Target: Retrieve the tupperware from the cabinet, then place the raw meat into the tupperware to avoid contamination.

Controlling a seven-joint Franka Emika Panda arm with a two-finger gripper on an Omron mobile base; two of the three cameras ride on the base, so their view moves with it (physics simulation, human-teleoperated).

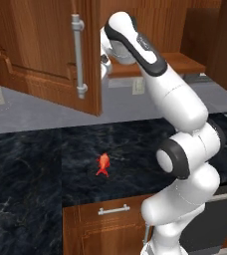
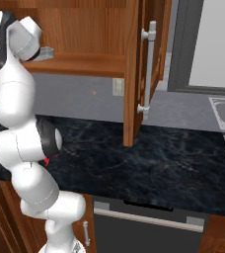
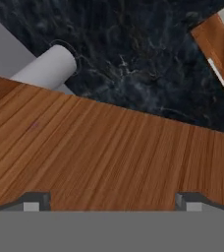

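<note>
Hand fingers apart, empty, behind open left cabinet door; tupperware not in hand view, so blind reach risks hitting shelf edge.

Dark marbled countertop: one raw meat piece lying on it. Wooden cabinet shelf: tupperware at its left.

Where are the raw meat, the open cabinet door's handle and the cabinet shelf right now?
raw meat (image 1: pixel 103 164): left base view, middle of the orange-red lump on the dark counter.
cabinet door handle (image 2: pixel 147 74): right base view, mid-length of the vertical silver bar.
cabinet shelf (image 3: pixel 114 152): right base view, wooden board right of the hand.
</note>
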